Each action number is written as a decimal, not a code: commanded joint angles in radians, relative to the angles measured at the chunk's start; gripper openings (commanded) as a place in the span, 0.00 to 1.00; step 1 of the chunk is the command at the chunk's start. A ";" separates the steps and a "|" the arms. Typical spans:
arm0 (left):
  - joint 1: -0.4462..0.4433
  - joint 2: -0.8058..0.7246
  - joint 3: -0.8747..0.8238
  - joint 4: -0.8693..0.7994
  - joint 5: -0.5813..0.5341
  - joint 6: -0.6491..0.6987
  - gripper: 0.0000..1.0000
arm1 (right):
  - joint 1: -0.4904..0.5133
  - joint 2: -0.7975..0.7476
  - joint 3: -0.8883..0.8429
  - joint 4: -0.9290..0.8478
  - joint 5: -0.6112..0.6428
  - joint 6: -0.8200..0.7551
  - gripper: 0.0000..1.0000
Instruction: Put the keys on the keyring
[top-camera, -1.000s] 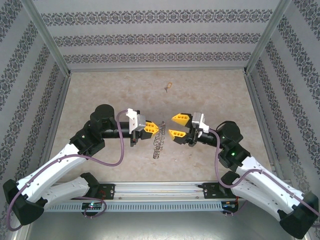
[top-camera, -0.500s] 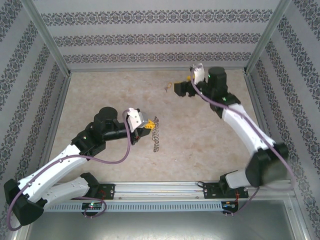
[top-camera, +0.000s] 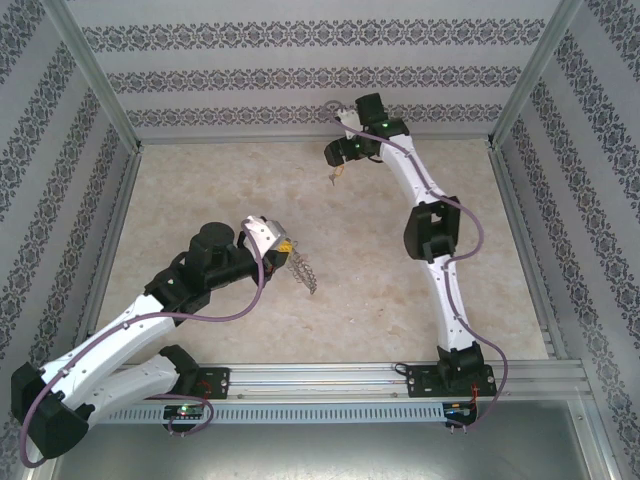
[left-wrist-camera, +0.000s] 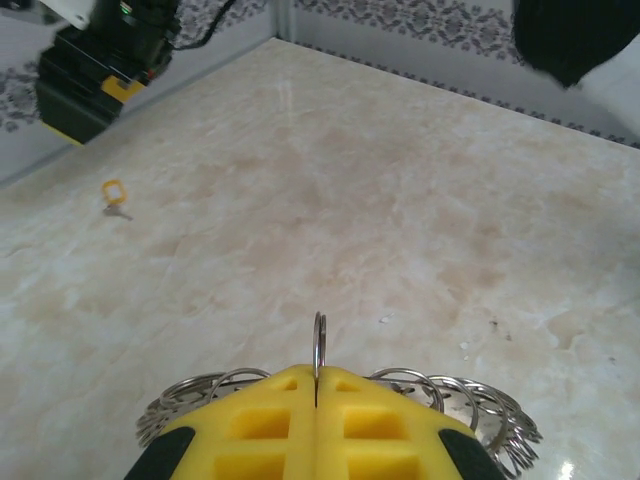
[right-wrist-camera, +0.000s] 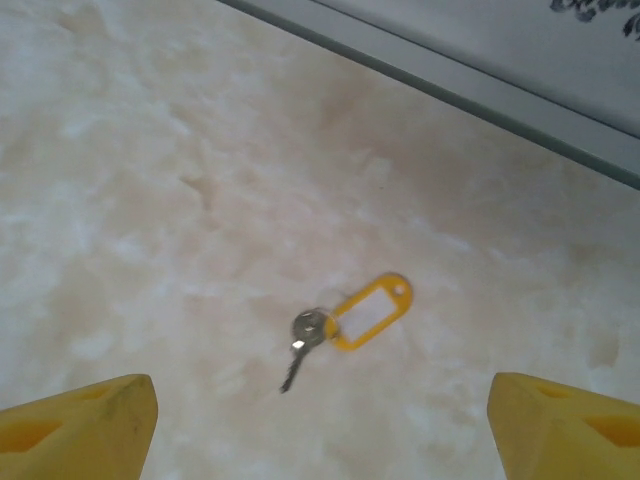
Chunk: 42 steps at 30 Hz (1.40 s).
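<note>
Nearby, the left hand (left-wrist-camera: 316, 385) is clenched on the keyring (top-camera: 304, 272), which hangs limp and could swing or slip loose; farther off, the right hand (right-wrist-camera: 320, 415) hovers spread wide over the key (right-wrist-camera: 300, 345); lying flat on the counter (right-wrist-camera: 120, 150), it may skid from closing fingers.

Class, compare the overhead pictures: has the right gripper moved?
Yes: the right gripper went from beside the keyring toward the back wall, now over the key.
</note>
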 joint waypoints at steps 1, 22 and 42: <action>0.017 -0.048 -0.009 0.026 -0.023 -0.039 0.00 | 0.013 0.086 0.163 -0.184 0.062 -0.033 0.84; 0.029 -0.297 -0.133 0.070 -0.051 -0.075 0.00 | 0.076 0.213 0.133 -0.094 0.175 -0.020 0.76; 0.030 -0.440 -0.154 0.100 -0.075 -0.065 0.00 | 0.070 0.226 0.158 -0.093 0.180 0.017 0.17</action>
